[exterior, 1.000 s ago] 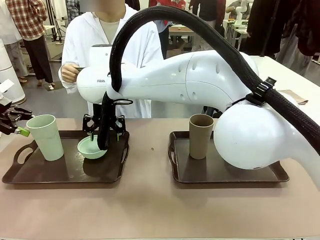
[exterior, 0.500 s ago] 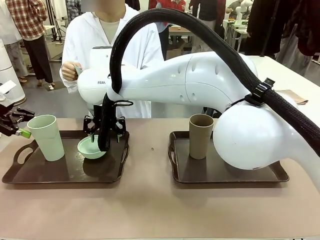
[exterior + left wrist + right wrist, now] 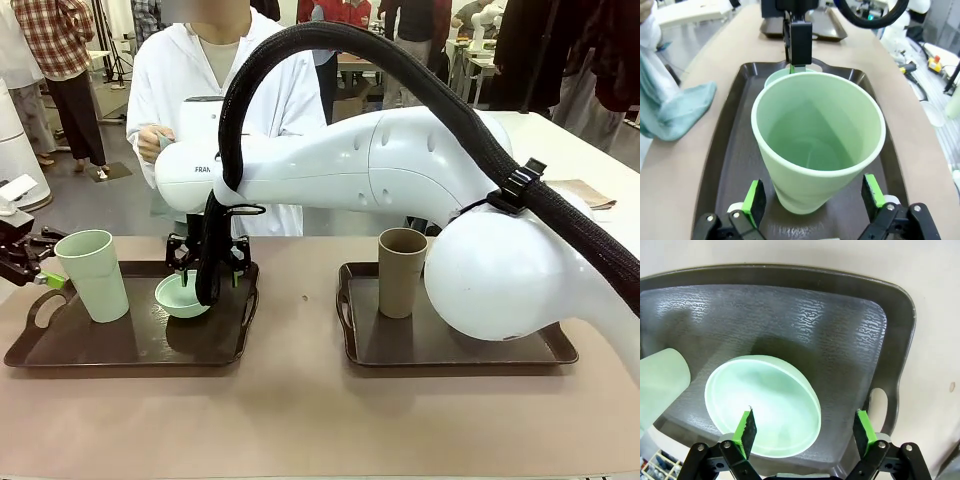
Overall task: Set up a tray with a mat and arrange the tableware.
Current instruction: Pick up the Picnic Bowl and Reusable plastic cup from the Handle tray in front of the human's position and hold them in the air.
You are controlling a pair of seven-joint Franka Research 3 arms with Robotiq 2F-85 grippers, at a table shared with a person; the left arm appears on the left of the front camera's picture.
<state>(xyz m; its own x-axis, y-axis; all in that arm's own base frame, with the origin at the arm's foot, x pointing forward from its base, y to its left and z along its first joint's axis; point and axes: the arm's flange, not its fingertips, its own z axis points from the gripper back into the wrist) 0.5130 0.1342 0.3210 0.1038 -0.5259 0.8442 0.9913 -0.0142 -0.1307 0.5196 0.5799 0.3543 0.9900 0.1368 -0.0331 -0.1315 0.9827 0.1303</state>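
Front view gives me the left tray [image 3: 130, 345] with a pale green cup [image 3: 92, 275] upright at its left end and a pale green bowl [image 3: 180, 298] near its far right corner. My left gripper [image 3: 30, 262] sits at that cup's left side. From the left wrist view I see its jaws spread wide on either side of the cup, not clamped. My right gripper [image 3: 805, 426] hangs released just above the bowl, pads clear of its rim. A brown cup [image 3: 401, 272] stands upright at the far left corner of the right tray [image 3: 450, 350]. A light blue cloth [image 3: 682, 107] shows just beside the left tray's long edge.
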